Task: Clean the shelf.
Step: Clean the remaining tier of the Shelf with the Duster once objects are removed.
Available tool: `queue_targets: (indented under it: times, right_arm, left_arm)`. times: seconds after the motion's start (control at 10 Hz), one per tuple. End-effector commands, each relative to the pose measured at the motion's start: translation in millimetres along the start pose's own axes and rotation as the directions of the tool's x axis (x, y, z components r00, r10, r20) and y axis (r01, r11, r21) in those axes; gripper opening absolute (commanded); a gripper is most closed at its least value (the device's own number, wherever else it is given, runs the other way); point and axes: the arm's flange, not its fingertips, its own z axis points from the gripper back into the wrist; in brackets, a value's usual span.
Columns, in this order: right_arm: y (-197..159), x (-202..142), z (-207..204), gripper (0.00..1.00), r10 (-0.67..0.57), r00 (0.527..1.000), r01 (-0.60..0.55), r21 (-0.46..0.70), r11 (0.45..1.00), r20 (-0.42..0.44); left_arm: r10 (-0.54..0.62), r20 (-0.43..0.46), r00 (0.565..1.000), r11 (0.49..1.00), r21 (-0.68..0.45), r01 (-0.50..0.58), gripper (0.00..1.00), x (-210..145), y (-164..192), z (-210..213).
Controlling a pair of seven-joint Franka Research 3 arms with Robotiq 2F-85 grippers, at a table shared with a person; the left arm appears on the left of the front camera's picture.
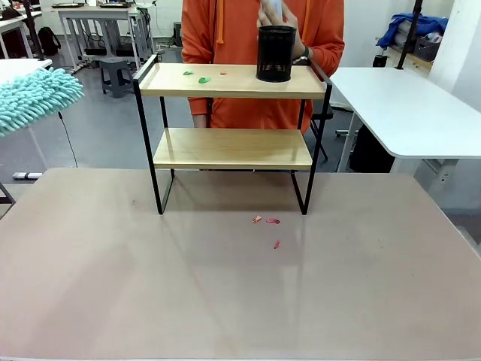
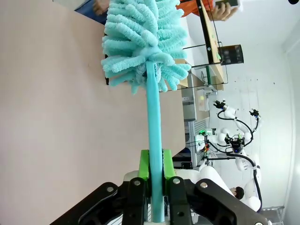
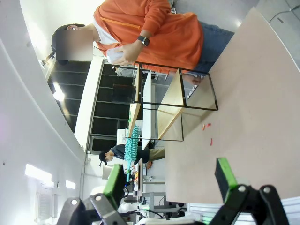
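Shelf [image 1: 233,148] on table [image 1: 225,293], left pincer [image 2: 156,162] clamping teal duster [image 2: 140,42]

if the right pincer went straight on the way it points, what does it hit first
Probably the shelf: the open right pincer points across the table at it, though depth is hard to judge.

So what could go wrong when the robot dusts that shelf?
The fluffy duster might bump the black mesh cup off the top of the shelf. The little scraps up there could just get swept down onto the table, where red bits already lie.
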Motion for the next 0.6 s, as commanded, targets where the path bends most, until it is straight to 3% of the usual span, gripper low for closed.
queue_targets:
  times: [0.0, 0.5]
  right_arm:
    - [2.3, 1.0, 1.4, 1.0, 0.025, 1.0, -0.025, 0.023, 0.999, 0.017]
    - [2.3, 1.0, 1.4, 1.0, 0.025, 1.0, -0.025, 0.023, 0.999, 0.017]
  left_arm:
    - [-0.022, -0.004, 1.0, 1.0, -0.006, 0.022, 0.13, 1.0, -1.4, 2.6]
    - [-0.022, -0.004, 1.0, 1.0, -0.006, 0.022, 0.13, 1.0, -1.4, 2.6]
